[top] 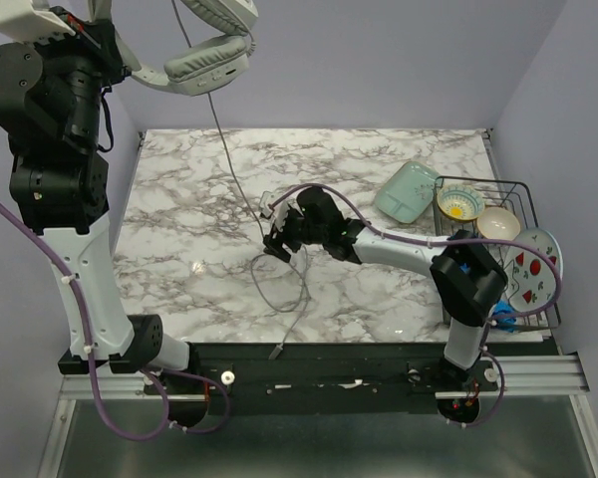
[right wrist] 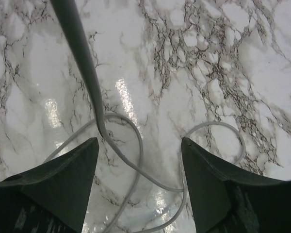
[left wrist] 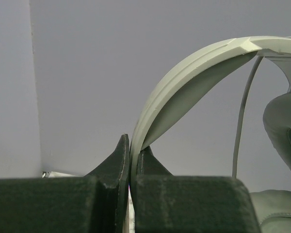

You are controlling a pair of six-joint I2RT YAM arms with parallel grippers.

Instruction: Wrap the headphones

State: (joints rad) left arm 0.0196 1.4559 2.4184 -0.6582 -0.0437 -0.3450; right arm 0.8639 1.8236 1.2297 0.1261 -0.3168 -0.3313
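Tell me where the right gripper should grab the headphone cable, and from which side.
Grip the cable on its hanging stretch just above the table, the open right gripper closing across it from the right. That stretch stands clear; the loops lie flat.

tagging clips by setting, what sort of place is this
Most likely a robot lab workcell staged as a kitchen counter, not a real kitchen. A marble-patterned tabletop sits boxed in by plain lilac walls, with a loaded wire dish rack at its right edge.
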